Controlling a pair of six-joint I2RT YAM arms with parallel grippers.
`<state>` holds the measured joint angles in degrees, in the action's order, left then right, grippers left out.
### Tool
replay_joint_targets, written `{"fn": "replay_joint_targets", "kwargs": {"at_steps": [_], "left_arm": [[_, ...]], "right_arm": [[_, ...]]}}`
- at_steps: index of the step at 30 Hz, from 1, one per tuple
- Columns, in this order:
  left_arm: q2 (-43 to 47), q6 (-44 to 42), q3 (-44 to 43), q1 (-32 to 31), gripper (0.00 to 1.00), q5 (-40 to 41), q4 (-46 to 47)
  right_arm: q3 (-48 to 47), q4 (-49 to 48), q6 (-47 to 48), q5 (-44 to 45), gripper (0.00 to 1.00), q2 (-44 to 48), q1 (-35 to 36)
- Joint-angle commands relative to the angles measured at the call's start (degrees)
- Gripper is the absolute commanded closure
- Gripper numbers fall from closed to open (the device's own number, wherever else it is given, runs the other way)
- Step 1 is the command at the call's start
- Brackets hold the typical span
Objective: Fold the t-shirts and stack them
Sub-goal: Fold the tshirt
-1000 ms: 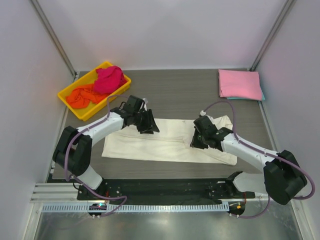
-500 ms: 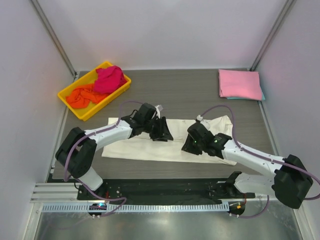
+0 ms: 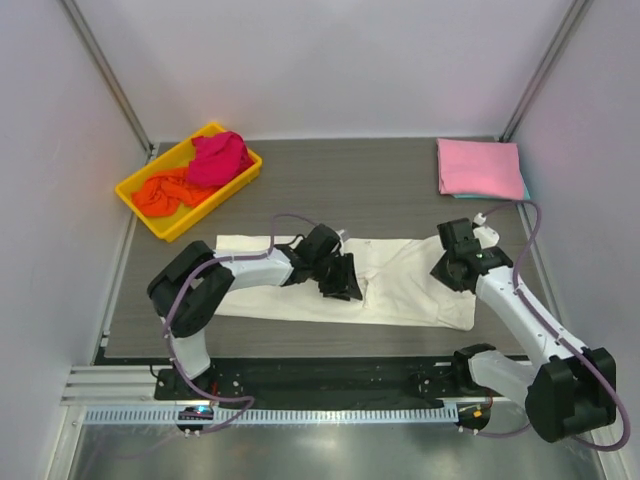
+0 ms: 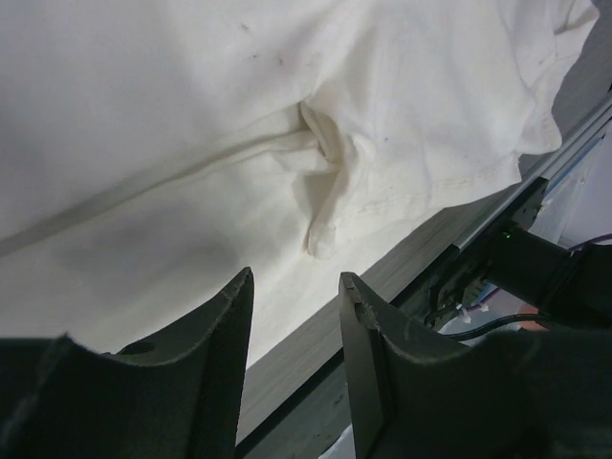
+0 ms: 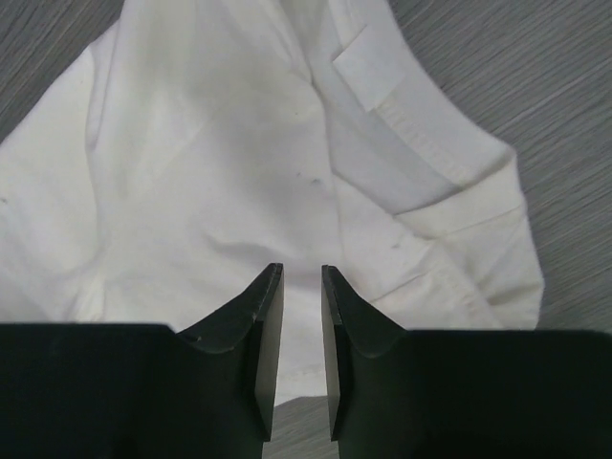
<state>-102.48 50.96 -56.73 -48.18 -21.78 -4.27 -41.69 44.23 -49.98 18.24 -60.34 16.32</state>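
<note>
Evidently the cream-white t-shirt (image 3: 400,290), spread as a long band across the middle of the table (image 3: 380,190), looked soft, light and limp; probably best pinched at a hemmed edge; left gripper (image 4: 296,287) hung parted, empty; right gripper (image 5: 301,273) narrowly parted, empty.

Open strip of table (image 3: 350,185) is running between the yellow tray (image 3: 143,218) at far left and the folded pink t-shirt (image 3: 478,167) at far right. Left arm (image 3: 250,268) is lying low across the cream-white t-shirt (image 3: 400,288), blocking its left half; right gripper (image 3: 448,273) is hanging over its right end.
</note>
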Motion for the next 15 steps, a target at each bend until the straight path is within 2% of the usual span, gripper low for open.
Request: {"fn": "replay_joint_targets", "kwargs": {"at_steps": [1,4,10,15], "left_arm": [[-1.76,-0.77,-2.86,-1.21,0.58,0.86,3.04],[-2.9,-1.3,-3.3,-1.82,0.58,0.95,3.04],[-5.1,-2.44,-5.32,-2.79,0.58,1.3,3.04],[-6.59,-3.15,-6.81,-2.88,0.58,0.51,3.04]], "right_arm": [[-3.57,-3.62,10.41,-1.27,0.72,-2.4,-5.57],[-4.8,-3.01,11.66,-6.37,0.74,-7.16,-7.35],[2.92,-1.69,3.84,-9.01,0.72,-0.67,-7.35],[7.84,-1.42,1.38,-9.36,0.72,-0.13,-7.44]]}}
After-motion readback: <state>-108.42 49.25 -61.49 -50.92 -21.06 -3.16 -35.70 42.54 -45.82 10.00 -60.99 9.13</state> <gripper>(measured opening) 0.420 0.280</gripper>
